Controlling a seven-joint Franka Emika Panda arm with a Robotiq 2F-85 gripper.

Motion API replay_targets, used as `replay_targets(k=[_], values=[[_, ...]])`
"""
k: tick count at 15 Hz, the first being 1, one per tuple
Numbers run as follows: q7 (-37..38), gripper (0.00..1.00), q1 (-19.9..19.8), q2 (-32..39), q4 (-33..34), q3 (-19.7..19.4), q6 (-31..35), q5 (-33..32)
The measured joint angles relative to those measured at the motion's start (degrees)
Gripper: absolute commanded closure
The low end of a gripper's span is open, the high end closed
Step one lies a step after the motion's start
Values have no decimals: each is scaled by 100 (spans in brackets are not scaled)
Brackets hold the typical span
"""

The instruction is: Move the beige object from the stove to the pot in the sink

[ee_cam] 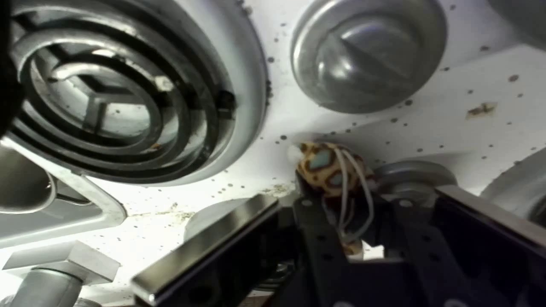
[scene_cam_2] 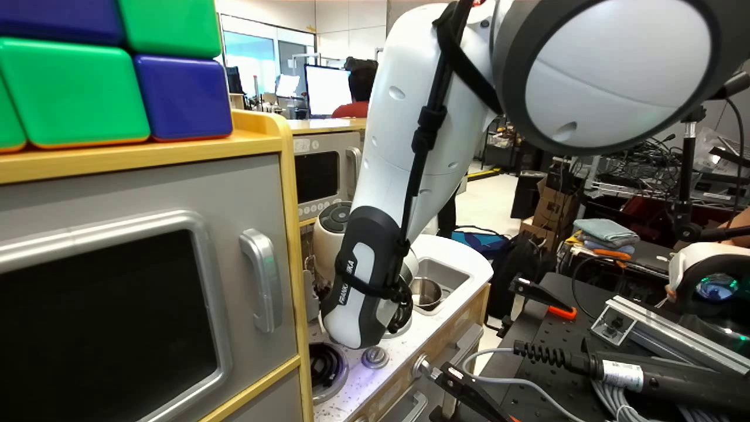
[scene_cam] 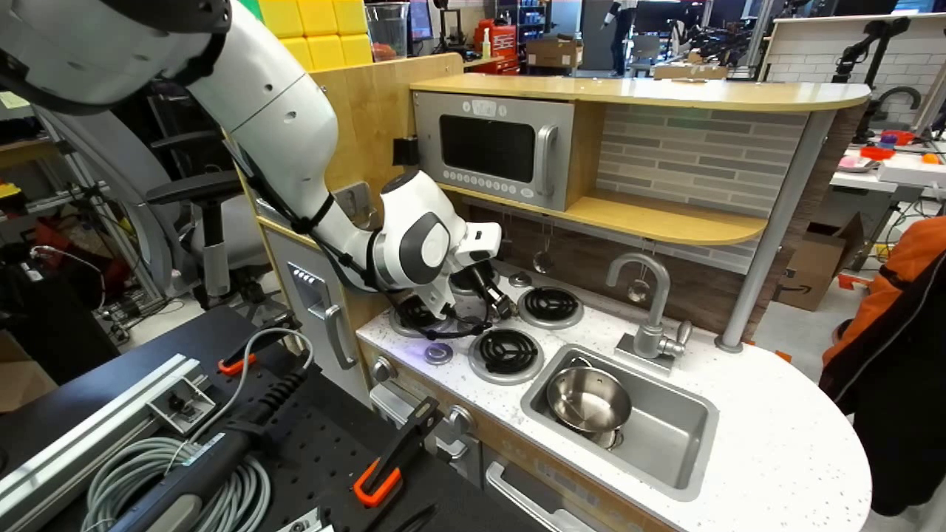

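I have a gap between the overhanging shelf (scene_cam: pixel 672 219) and the stove (scene_cam: pixel 507 353), with the curved tap (scene_cam: pixel 660 292) rising behind the sink (scene_cam: pixel 680 436). The speckled white counter (scene_cam: pixel 791 428) rounds off beyond it; a red tool chest (scene_cam: pixel 497 46) stands in the room behind. The pot (scene_cam: pixel 589 399) sits in the sink's stove-side half. My gripper (ee_cam: pixel 337 189) is clenched on the beige object (ee_cam: pixel 328 170), a patterned lump, beside a burner (ee_cam: pixel 128 94); whether it touches the counter, I can't tell.

The pot (scene_cam: pixel 589 399) sits in the sink (scene_cam: pixel 669 447)
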Motion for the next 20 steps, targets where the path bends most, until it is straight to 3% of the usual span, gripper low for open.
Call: replay_targets(k=[3,13,20], values=[[-130,96,-229,-146,-50,67,-283,0],[-963,96,-840,-1213,-1077,427,-152,-3],[-1002,96,-1376,-1322,-1281,122,-488,-1]])
